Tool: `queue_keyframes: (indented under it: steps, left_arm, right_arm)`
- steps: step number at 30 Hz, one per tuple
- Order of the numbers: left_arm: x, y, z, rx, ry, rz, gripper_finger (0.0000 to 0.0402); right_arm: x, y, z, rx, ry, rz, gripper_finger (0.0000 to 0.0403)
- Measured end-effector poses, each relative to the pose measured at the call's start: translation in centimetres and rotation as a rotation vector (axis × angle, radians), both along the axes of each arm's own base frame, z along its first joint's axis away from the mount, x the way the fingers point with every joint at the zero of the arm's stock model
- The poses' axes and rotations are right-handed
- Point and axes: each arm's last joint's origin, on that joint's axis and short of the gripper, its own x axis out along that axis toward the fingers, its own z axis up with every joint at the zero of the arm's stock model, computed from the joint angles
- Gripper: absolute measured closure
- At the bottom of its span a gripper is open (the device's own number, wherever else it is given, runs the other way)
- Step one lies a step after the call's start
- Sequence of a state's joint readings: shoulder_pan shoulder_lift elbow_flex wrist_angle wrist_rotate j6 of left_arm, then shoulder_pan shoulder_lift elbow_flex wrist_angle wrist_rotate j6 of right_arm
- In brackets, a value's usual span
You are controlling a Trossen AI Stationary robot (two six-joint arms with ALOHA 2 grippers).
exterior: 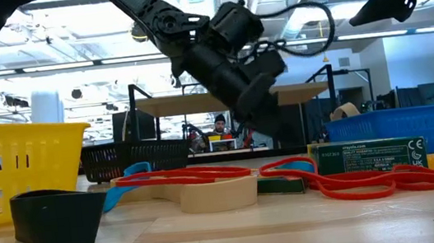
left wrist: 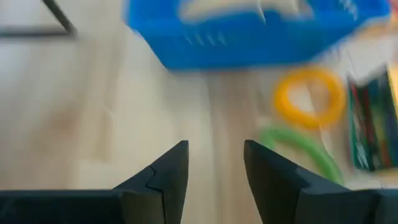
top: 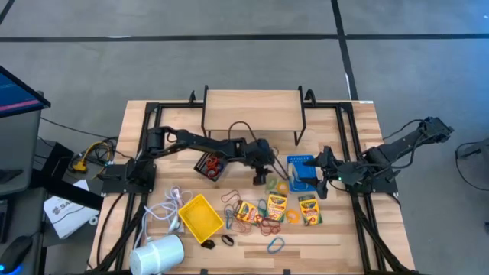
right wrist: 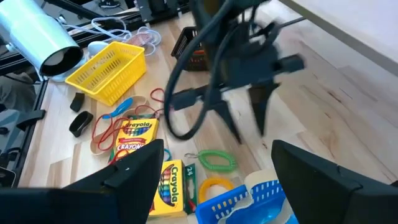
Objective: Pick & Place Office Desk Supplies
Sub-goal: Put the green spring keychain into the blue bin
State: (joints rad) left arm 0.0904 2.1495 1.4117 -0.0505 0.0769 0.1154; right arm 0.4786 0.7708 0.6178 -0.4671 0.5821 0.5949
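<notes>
My left gripper (top: 263,176) hovers open over bare wood between the black bin (top: 210,165) and the blue bin (top: 302,173), slanting downward; nothing lies between its fingers (left wrist: 214,168). A green ring (left wrist: 301,149), a yellow ring (left wrist: 309,96) and a crayon box (left wrist: 373,121) lie just beyond it. Crayon boxes (top: 246,211), (top: 276,205), (top: 308,208) and coloured rubber-band rings (top: 269,226) lie flat on the table. My right gripper (top: 324,174) waits open and raised at the blue bin's right side (right wrist: 217,149).
A yellow bin (top: 200,215), a white coiled cable (top: 172,206) and a white cylinder (top: 157,253) sit at the near left. Dark clips (top: 218,242) lie near the front edge. A wooden shelf on a black frame (top: 252,111) stands at the back.
</notes>
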Motion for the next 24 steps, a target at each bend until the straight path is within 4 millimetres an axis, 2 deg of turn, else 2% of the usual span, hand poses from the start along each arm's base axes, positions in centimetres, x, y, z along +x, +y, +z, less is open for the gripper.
queue_keyframes:
  steps: [8,13,16,19,22,24]
  left_arm:
    - [1.3,-2.0,1.5,0.013,-0.189,-0.045,0.0253]
    - [1.3,-2.0,1.6,0.013,-0.191,-0.044,0.0253]
    - [0.7,-2.0,2.2,0.014,-0.14,-0.048,0.0253]
    - [-0.7,-2.5,3.8,-0.007,-0.045,-0.044,0.0253]
    - [-1.9,-3.3,5.0,-0.084,0.024,-0.035,0.0253]
    - [-1.9,-4.1,5.0,-0.151,0.003,-0.034,0.0253]
  right_arm:
    - [0.0,0.0,0.0,-0.002,0.0,-0.01,0.0108]
    - [0.0,0.0,0.0,-0.001,0.001,-0.011,0.0108]
    - [0.0,0.0,-0.1,0.008,0.008,-0.011,0.0108]
    - [0.0,0.0,-0.4,0.029,0.029,-0.027,0.0108]
    - [0.6,0.3,-0.9,0.015,0.06,-0.029,0.0108]
    - [1.0,0.4,-1.1,0.004,0.066,-0.024,0.0108]
